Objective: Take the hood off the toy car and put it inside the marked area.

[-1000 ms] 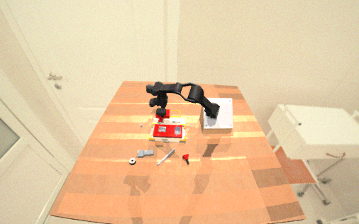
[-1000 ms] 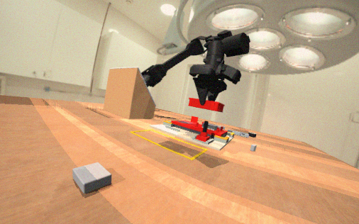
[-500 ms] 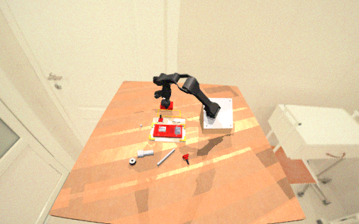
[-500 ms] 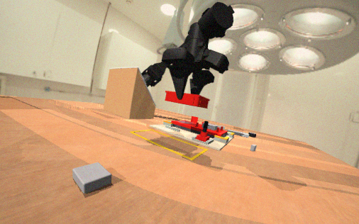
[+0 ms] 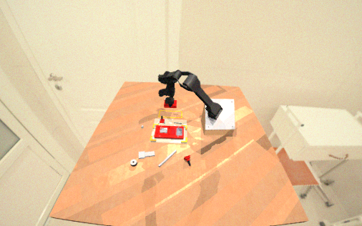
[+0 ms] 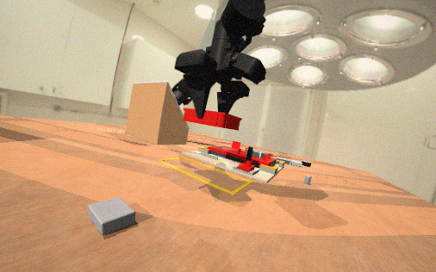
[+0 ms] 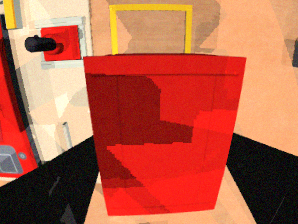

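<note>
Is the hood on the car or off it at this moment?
Off. The gripper is shut on the red hood, held in the air above the table, apart from the toy car.

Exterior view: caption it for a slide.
Gripper holds the red hood in the air, above the yellow marked area.

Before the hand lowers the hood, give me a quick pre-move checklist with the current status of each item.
1. Hood gripped between the fingers of the hand: ok.
2. Hood lifted free of the toy car: ok, clear air gap in the exterior view.
3. Hood centred over the marked area: not ok; in the wrist view the yellow outline lies ahead of the hood.
4. Hood level: cannot tell; it looks slightly tilted in the exterior view.
5. Marked area free of loose parts: ok, the small grey block sits outside it.
</note>
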`<state>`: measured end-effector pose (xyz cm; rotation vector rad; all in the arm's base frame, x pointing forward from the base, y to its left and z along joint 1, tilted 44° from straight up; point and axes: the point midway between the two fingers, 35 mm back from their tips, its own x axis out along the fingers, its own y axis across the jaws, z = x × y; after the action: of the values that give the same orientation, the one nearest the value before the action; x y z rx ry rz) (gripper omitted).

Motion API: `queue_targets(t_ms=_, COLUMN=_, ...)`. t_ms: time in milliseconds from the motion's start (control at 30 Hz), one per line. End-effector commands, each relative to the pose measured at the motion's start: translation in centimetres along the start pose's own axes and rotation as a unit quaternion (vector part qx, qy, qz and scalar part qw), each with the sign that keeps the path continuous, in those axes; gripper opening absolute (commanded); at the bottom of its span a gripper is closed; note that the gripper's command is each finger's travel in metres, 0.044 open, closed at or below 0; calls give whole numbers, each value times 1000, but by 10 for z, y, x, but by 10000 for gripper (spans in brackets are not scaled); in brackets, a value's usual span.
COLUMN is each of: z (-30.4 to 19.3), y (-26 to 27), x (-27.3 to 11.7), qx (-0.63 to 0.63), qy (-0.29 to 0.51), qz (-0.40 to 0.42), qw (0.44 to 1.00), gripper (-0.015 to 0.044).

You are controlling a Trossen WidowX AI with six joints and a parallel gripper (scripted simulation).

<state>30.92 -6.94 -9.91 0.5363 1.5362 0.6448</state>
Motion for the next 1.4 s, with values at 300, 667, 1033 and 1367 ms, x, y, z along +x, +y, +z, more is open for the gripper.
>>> queue_targets(t_ms=300, z=1, y=-2, x=10, qx=-2, qy=0, qz=-1, qw=1000, gripper=0)
queue_targets(t_ms=667, z=2, y=-2, x=19, qx=-2, qy=0, qz=-1, qw=1000, gripper=0)
queue_targets(t_ms=1033, z=2, y=-2, x=28, qx=-2, qy=0, qz=-1, qw=1000, gripper=0)
queue_targets(t_ms=1367, z=2, y=-2, x=36, qx=-2, qy=-1, qz=-1, qw=1000, gripper=0)
